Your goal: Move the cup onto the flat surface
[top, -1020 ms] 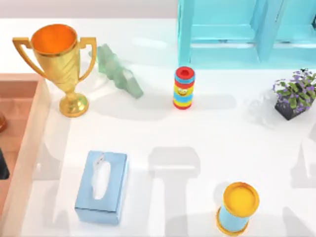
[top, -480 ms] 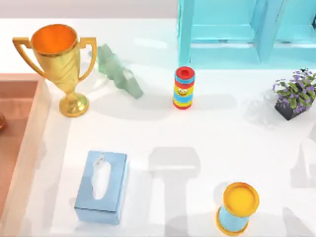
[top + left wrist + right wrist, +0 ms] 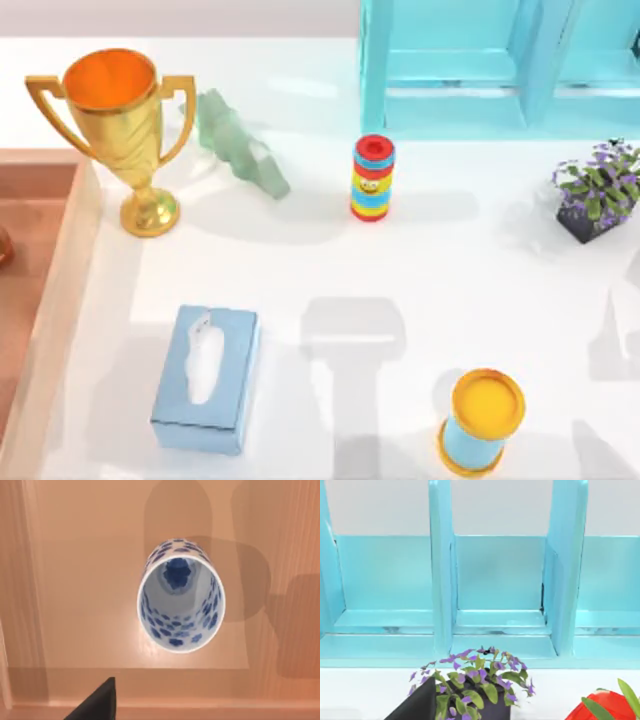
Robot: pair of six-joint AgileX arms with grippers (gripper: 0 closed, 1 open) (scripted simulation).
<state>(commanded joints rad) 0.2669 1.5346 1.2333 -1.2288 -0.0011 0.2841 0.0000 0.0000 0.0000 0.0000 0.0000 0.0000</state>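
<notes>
A blue-and-white patterned cup is seen upright in the wooden tray, at the left. Finger state cannot be told.

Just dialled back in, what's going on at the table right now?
Nothing is holding the cup yet. It stands upright in the wooden tray at the left, apart from the other things. The left wrist view looks down into the blue-and-white patterned cup standing on a wooden surface. The right wrist view faces the potted plant and the turquoise shelf behind it.
</notes>
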